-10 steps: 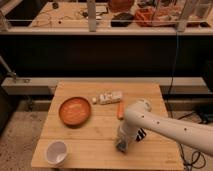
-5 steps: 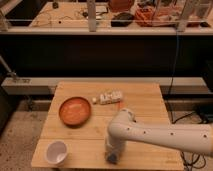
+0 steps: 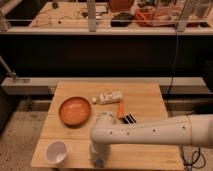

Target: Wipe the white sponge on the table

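My arm (image 3: 150, 131) reaches in from the right across the wooden table (image 3: 145, 95). The gripper (image 3: 97, 156) points down at the table's front edge, just right of a white cup (image 3: 56, 151). A small dark patch shows under the gripper's tip (image 3: 99, 162). The gripper hides most of it and I cannot tell for sure what it is. The gripper is low, a little above the table surface.
An orange bowl (image 3: 75, 110) sits at the left middle. A pale bottle (image 3: 109, 97) lies at the back centre. An orange stick-like item (image 3: 120, 110) and a small dark object (image 3: 129, 118) lie just behind my arm. The table's front edge is right below the gripper.
The gripper has slid left and towards the front edge of the table, from the middle right to beside the white cup. The other objects have not moved.
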{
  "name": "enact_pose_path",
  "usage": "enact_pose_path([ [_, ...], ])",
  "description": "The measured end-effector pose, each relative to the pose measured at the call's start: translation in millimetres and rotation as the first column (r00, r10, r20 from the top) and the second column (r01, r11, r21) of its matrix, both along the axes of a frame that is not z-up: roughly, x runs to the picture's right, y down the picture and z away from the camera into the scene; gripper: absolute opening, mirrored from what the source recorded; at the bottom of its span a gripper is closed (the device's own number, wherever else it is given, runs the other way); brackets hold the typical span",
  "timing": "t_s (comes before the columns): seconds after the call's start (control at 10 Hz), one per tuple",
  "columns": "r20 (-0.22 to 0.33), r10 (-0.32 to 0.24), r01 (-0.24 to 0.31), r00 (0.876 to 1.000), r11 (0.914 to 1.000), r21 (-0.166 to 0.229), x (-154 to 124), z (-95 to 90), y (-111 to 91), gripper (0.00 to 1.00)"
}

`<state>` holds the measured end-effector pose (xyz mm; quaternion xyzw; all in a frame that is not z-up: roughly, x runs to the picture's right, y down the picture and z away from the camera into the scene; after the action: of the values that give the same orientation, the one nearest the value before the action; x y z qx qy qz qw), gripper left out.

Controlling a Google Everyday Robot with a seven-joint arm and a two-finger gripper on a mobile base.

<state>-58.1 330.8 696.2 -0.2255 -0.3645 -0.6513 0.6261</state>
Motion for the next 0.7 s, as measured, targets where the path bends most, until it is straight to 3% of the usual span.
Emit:
enact_pose_path([
  [0.4, 0.074, -0.017, 0.018, 0.997, 0.9998, -0.003, -48.6, 24.6, -20.5, 0.00],
  [0.7, 0.048, 0.032, -0.032, 0.998, 0.9995, -0.009, -45.1, 53.8, -50.9, 0.00],
])
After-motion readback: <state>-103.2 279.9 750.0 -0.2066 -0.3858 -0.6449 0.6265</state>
